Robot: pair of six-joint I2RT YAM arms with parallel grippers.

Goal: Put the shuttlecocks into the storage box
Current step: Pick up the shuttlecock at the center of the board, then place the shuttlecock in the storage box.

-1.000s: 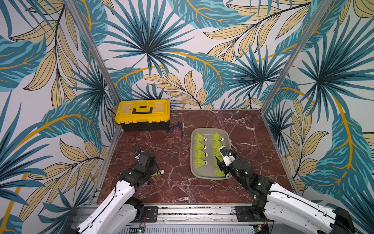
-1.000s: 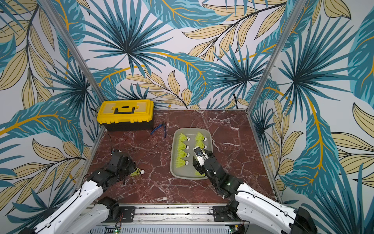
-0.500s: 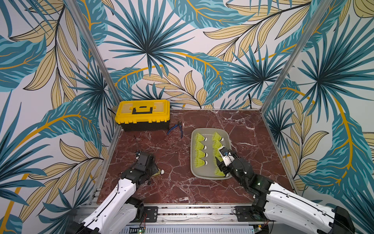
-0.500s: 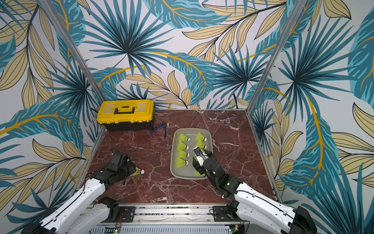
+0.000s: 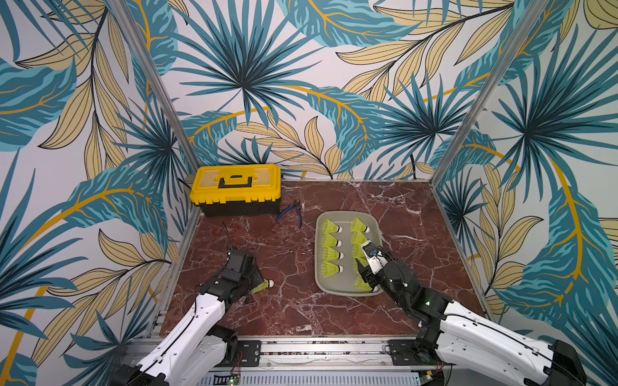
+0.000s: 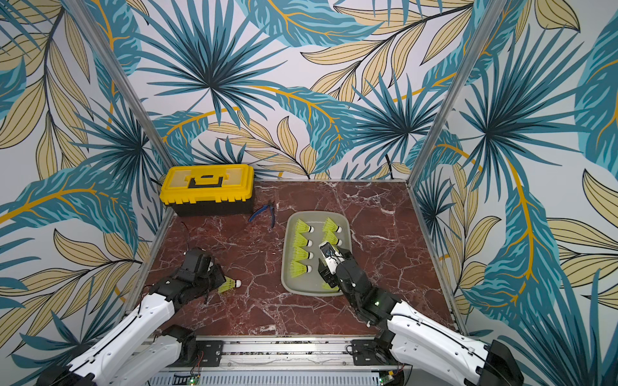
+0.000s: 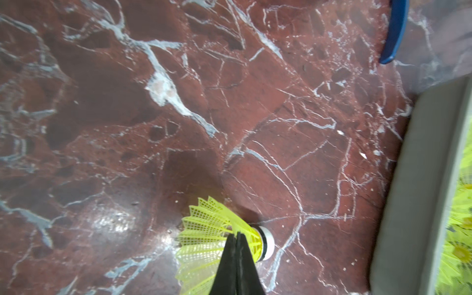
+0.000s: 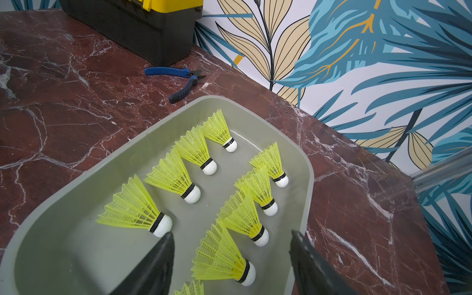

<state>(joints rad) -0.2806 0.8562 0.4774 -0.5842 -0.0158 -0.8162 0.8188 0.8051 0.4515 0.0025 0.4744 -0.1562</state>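
While the right gripper hangs over the near end of the storage box with its two black jaws standing wide apart and nothing between them but air, the left gripper has its jaws pressed together on the skirt of a single shuttlecock, pinching the yellow-green mesh just behind the black band and white tip. That shuttlecock sits low over the red marble table, on the left side, well apart from the grey box, its tip pointing toward the box; whether it touches the marble or is just clear of it cannot be told. In both top views the left gripper shows as a dark wedge with the skirt poking out past it. The other shuttlecocks lie on their sides inside the storage box in two rows, white tips all turned the same way: four in the row toward the left arm, four in the row beneath the right gripper, and the edge of one more skirt at the near end. In a top view the right gripper hides part of the second row. Beyond the box, a pair of blue-handled cutters lies on the marble beside a yellow-lidded black toolbox, which stands against the back wall.
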